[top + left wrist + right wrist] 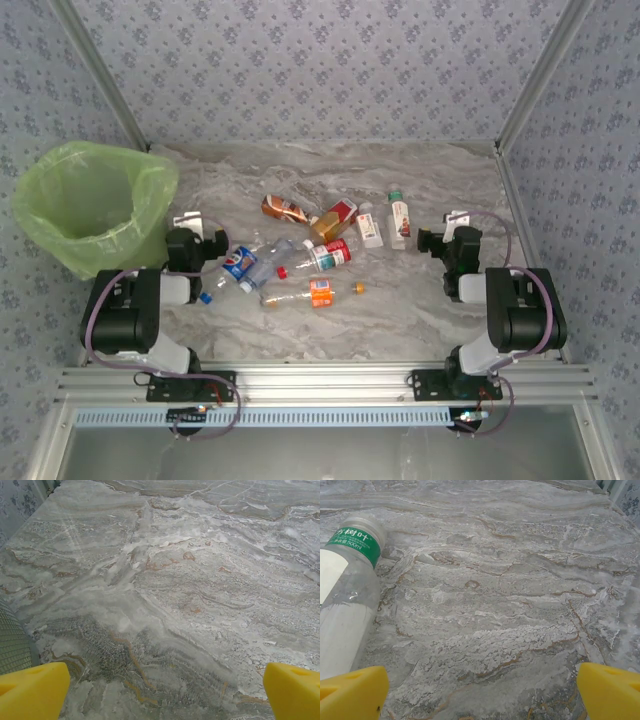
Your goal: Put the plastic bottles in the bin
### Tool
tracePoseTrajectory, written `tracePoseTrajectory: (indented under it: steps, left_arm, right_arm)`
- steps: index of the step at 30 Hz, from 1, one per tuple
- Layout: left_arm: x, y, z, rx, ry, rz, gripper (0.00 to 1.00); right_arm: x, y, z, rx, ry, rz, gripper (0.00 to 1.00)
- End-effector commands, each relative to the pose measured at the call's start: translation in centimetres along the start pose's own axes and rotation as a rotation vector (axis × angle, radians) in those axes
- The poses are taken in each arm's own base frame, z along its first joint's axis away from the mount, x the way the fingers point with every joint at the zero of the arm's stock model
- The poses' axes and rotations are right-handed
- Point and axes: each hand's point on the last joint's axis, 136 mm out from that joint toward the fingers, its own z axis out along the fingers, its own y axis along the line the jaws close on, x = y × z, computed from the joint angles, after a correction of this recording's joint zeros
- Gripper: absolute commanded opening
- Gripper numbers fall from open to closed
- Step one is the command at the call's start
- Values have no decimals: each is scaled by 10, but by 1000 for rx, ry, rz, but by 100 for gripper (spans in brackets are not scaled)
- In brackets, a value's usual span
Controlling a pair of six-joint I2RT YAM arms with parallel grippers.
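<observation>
Several plastic bottles (310,250) lie scattered across the middle of the marble table: a brown one (283,208), a blue-labelled one (240,265), an orange-labelled one (312,292) and a white one with a green cap (399,218). The bin (92,205), lined with a light-green bag, stands at the far left. My left gripper (190,222) is open just right of the bin, its yellow fingertips (32,692) wide apart over bare marble. My right gripper (455,225) is open too, right of the bottles. A clear green-labelled bottle (345,585) lies left of its fingertips (352,692).
An orange cap (358,288) and a red cap (282,271) are on their bottles. The bin's mesh side (12,642) shows at the left edge of the left wrist view. Metal frame posts (530,85) and patterned walls enclose the table.
</observation>
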Motion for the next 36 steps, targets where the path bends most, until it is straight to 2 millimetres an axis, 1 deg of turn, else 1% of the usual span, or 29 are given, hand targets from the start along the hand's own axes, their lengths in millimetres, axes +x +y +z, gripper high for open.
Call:
tracePoseTrajectory:
  steps: [1, 21, 24, 26, 29, 32, 36]
  left_arm:
    - [-16, 4, 3, -10, -40, 3, 99]
    - [-16, 5, 3, -10, -40, 3, 99]
    - [-18, -2, 2, 7, -40, 28, 99]
    - [-20, -5, -2, 17, -51, 43, 99]
    - [-28, -8, -8, 14, -66, 59, 99]
    - [-38, -18, -14, 27, -12, 95, 99]
    - [-50, -31, -26, 25, -16, 138, 99]
  right_arm:
    - [-10, -3, 0, 17, -26, 9, 99]
    - [-11, -2, 0, 16, -28, 8, 99]
    - [-10, -3, -1, 17, -29, 9, 99]
    - [-14, -1, 0, 9, -19, 2, 99]
    - [-26, 5, 1, -11, 38, -25, 99]
    - [-40, 15, 0, -46, 70, -63, 99]
    - [-55, 22, -9, -51, 39, -100, 99]
